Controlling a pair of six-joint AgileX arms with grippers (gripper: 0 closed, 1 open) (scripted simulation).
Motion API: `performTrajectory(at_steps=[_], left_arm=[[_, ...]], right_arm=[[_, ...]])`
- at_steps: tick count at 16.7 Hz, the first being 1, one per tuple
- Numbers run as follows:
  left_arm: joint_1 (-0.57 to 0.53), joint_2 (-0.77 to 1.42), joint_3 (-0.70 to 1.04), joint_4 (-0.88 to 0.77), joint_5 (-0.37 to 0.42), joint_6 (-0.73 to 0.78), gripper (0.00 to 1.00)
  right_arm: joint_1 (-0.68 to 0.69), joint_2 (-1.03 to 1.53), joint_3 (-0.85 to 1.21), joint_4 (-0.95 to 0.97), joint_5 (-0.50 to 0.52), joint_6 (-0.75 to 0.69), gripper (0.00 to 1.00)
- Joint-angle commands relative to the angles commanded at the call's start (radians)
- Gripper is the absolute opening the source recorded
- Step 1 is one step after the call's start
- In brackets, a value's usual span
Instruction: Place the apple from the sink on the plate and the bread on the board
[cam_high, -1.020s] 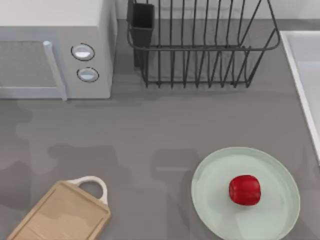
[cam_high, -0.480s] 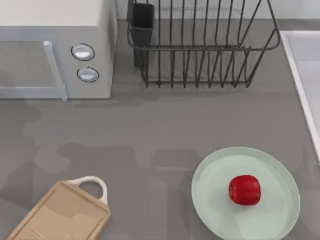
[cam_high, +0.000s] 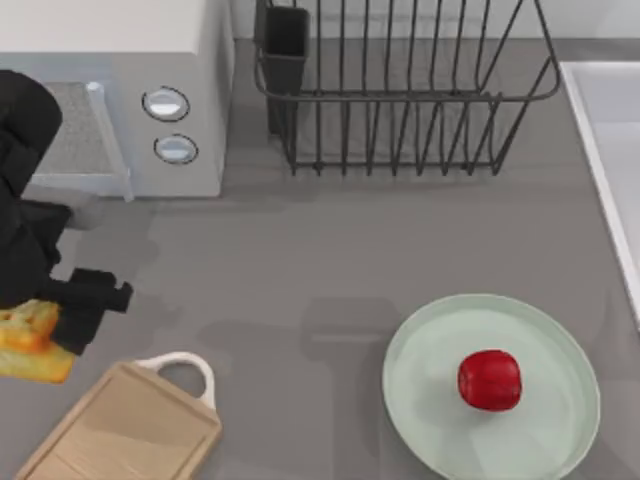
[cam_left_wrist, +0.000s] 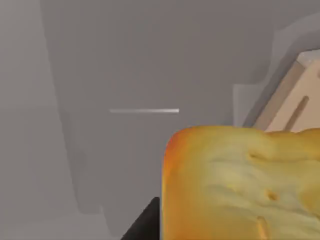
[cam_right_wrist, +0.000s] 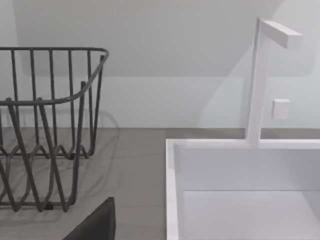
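**Bread on its way to the board**

From above, the left tool (cam_high: 45, 335) sat at the table's left edge, pinching the bread (cam_high: 28, 342) just beside the board (cam_high: 120, 430). The apple (cam_high: 489, 380) already lay on the plate (cam_high: 560, 350), so the bread step was in hand.

The left wrist view showed the bread (cam_left_wrist: 240, 185) close up, the board (cam_left_wrist: 300, 105) beyond; next, carry it over and lower.

The right wrist view faced the sink (cam_right_wrist: 172, 190) and rack (cam_right_wrist: 50, 125). No writing was legible.

No text or labels — nothing readable anywhere.
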Motion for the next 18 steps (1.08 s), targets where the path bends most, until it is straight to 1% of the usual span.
performTrajectory(at_steps=[4, 7, 9, 14, 18], left_arm=[[-0.187, -0.062, -0.094, 0.028, 0.001, -0.31, 0.0], [-0.282, -0.104, -0.143, 0.051, -0.001, -0.443, 0.0], [-0.31, -0.118, -0.158, 0.059, -0.002, -0.477, 0.0], [-0.307, -0.114, -0.157, 0.058, -0.002, -0.477, 0.0], [-0.308, -0.097, -0.188, 0.105, -0.001, -0.476, 0.0]], right_arm=[[0.0, 0.0, 0.0, 0.0, 0.0, 0.0, 1.0], [0.0, 0.0, 0.0, 0.0, 0.0, 0.0, 1.0], [0.0, 0.0, 0.0, 0.0, 0.0, 0.0, 1.0], [0.0, 0.0, 0.0, 0.0, 0.0, 0.0, 1.0], [0.0, 0.0, 0.0, 0.0, 0.0, 0.0, 1.0]])
